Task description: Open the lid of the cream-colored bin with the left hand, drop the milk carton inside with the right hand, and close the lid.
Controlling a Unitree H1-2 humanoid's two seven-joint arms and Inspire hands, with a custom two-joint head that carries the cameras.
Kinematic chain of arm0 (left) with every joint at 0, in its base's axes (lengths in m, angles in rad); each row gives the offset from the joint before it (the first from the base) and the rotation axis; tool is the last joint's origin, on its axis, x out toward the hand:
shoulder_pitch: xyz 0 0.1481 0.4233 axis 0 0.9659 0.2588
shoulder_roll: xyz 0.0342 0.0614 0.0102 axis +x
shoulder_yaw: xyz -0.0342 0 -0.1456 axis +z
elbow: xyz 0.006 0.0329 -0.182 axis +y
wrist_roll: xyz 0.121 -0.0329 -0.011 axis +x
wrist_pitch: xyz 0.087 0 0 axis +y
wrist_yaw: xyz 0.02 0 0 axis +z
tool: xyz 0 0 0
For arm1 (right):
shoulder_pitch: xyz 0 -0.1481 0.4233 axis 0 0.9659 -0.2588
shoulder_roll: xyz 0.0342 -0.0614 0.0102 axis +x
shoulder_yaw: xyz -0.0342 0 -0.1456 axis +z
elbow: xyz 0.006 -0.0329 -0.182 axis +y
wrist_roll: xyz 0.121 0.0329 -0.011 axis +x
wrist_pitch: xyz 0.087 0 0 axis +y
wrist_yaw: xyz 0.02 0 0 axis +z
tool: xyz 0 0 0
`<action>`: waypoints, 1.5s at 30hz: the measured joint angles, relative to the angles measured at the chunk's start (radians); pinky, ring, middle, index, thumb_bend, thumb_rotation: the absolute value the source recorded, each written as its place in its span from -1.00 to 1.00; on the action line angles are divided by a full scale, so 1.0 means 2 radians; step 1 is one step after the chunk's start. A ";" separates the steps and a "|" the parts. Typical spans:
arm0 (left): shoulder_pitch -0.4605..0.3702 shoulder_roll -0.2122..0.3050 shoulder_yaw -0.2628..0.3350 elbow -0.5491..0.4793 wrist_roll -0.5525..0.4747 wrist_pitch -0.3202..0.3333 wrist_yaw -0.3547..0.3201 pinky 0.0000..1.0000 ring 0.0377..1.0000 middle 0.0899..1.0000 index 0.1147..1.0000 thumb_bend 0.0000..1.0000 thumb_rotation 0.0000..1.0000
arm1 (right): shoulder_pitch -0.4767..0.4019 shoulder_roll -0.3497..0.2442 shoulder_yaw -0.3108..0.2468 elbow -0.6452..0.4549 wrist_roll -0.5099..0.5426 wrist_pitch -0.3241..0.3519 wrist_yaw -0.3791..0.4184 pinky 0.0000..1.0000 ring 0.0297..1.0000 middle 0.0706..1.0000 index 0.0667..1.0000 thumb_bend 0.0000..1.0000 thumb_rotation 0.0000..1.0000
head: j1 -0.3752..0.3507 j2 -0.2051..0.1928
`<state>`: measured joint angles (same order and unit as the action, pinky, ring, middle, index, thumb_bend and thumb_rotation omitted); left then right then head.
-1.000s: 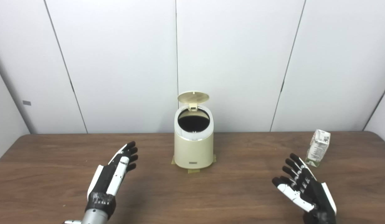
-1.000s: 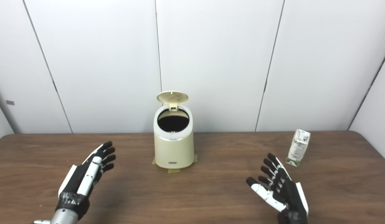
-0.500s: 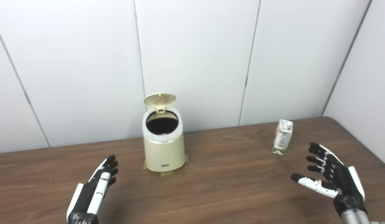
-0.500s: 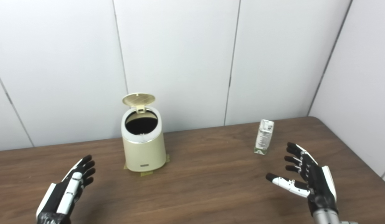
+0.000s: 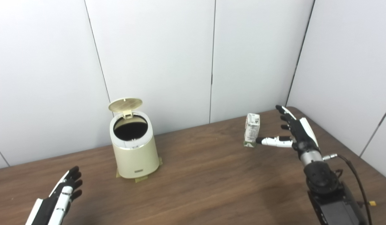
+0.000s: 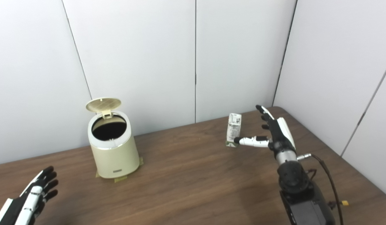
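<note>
Left eye view: right hand [image 5: 294,132] spread wide, empty, just beside milk carton [image 5: 251,134] at its 3 o'clock, thumb tip near carton's lower side. Carton upright, table's 2 o'clock. Bin [image 5: 133,150] at 10 o'clock, lid [image 5: 125,104] up. Left hand [image 5: 60,200] open, idle at 7 o'clock. Advice: wrap carton mid-body, squeeze gently, avoid tipping.

Bare lab-like test room: plain white wall panels [image 5: 155,56], wooden table [image 5: 211,181].

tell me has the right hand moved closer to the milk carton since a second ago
Yes. The right hand has reached forward to the milk carton, its thumb now beside the carton's base.
</note>
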<state>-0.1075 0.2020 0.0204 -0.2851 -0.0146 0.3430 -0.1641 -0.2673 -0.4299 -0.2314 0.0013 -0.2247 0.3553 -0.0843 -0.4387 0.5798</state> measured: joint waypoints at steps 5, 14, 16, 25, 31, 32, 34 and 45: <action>0.001 0.018 0.000 -0.023 0.008 0.023 -0.003 1.00 0.96 0.93 0.90 -0.34 0.76 | -0.029 -0.022 0.038 0.043 -0.038 0.015 0.003 0.76 0.92 0.93 0.94 1.00 -0.63 | -0.004 0.006; 0.001 0.039 -0.005 -0.061 0.030 0.066 -0.004 1.00 1.00 0.93 0.80 -0.50 0.82 | -0.079 -0.041 0.053 0.087 -0.045 0.027 0.022 0.70 0.85 0.87 0.87 1.00 -0.63 | -0.014 0.013; 0.000 0.041 -0.006 -0.066 0.035 0.066 -0.004 1.00 1.00 0.92 0.76 -0.52 0.79 | -0.087 -0.041 0.053 0.087 -0.043 0.040 0.027 0.64 0.86 0.89 0.86 1.00 -0.64 | -0.012 0.014; 0.000 0.041 -0.007 -0.068 0.049 0.066 -0.014 1.00 0.98 0.91 0.75 -0.61 0.86 | -0.104 -0.041 0.076 0.118 -0.038 0.044 0.044 0.54 0.71 0.74 0.74 1.00 -0.68 | -0.012 0.015; -0.003 0.041 -0.008 -0.068 0.049 0.066 -0.021 1.00 1.00 0.92 0.72 -0.65 0.85 | -0.105 -0.041 0.081 0.142 -0.039 0.040 0.042 0.37 0.72 0.80 0.72 1.00 -0.74 | -0.011 0.016; -0.003 0.041 -0.008 -0.068 0.049 0.066 -0.022 1.00 1.00 0.92 0.73 -0.66 0.88 | -0.105 -0.041 0.083 0.143 -0.039 0.039 0.042 0.35 0.72 0.80 0.72 1.00 -0.74 | -0.011 0.017; -0.003 0.040 -0.008 -0.069 0.049 0.066 -0.024 1.00 1.00 0.93 0.75 -0.70 0.96 | -0.105 -0.040 0.084 0.143 -0.038 0.036 0.043 0.17 0.66 0.82 0.73 1.00 -0.74 | -0.010 0.018; -0.012 0.032 0.005 -0.070 0.039 0.066 -0.026 1.00 1.00 0.92 0.76 -0.82 1.00 | -0.101 -0.038 0.107 0.150 -0.054 0.021 0.040 0.62 0.73 0.70 0.68 0.97 -0.71 | -0.008 0.019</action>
<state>-0.1311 0.2669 0.0301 -0.4250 0.0632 0.4749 -0.2153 -0.4686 -0.5061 -0.0166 0.3016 -0.3321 0.3963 -0.0049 -0.4556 0.6182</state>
